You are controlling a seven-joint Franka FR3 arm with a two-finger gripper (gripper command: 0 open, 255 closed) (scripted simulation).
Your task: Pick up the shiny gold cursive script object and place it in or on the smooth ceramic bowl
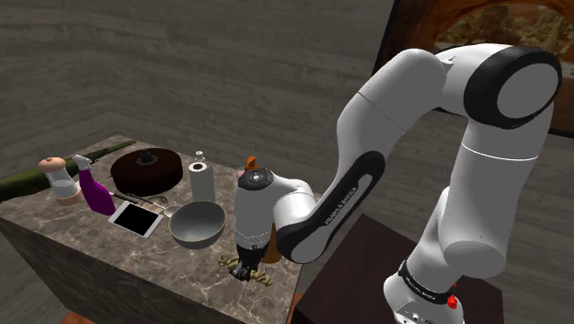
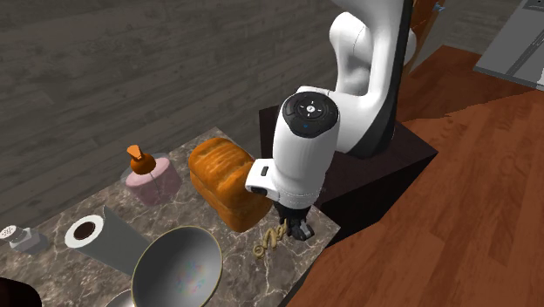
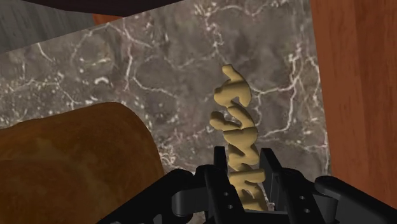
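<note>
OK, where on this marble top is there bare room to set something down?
Bare marble top runs along the near edge in the shoulder view, bordered by the tablet, the bowl and the gold script. A smaller patch sits between the roll, the bread loaf and the bowl. Crowded: around the gripper at the script and loaf.

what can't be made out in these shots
- script: near end hidden by the pincer in the wrist view; its wording is too small in the shoulder view
- bowl: cut off by the bottom edge, second exterior view
- loaf: one end behind the arm, second exterior view
</note>
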